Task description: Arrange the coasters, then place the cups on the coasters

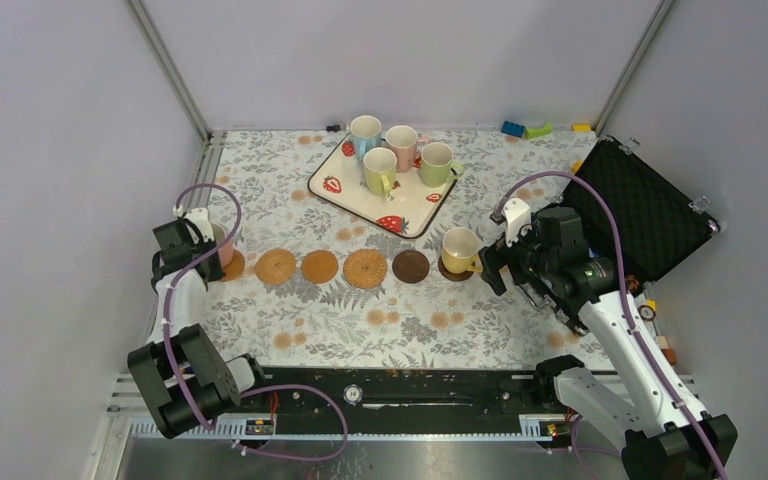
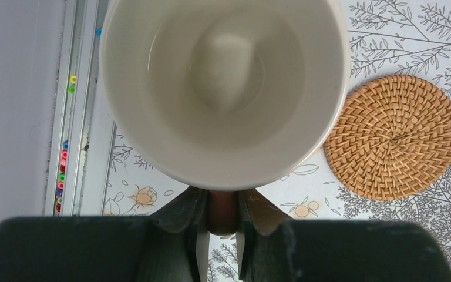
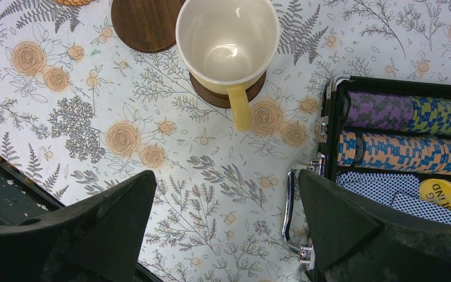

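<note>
Several coasters lie in a row across the table: a woven one (image 1: 275,266) (image 2: 392,136), a tan one (image 1: 320,266), another woven one (image 1: 365,268) and a dark brown one (image 1: 411,266) (image 3: 147,23). At the row's left end, my left gripper (image 1: 195,250) (image 2: 223,205) is shut on the handle of a pink cup (image 1: 222,245) (image 2: 223,88), which stands over a brown coaster (image 1: 234,267). A yellow cup (image 1: 459,247) (image 3: 228,41) sits on a dark brown coaster (image 3: 229,95) at the right end. My right gripper (image 1: 500,265) (image 3: 226,176) stands open just right of it, holding nothing.
A strawberry-print tray (image 1: 360,205) at the back holds a light blue cup (image 1: 365,130), a pink cup (image 1: 401,142) and two green cups (image 1: 380,170). An open black case (image 1: 640,210) (image 3: 329,117) with poker chips (image 3: 399,132) lies at the right. Toy bricks (image 1: 525,129) sit by the back wall.
</note>
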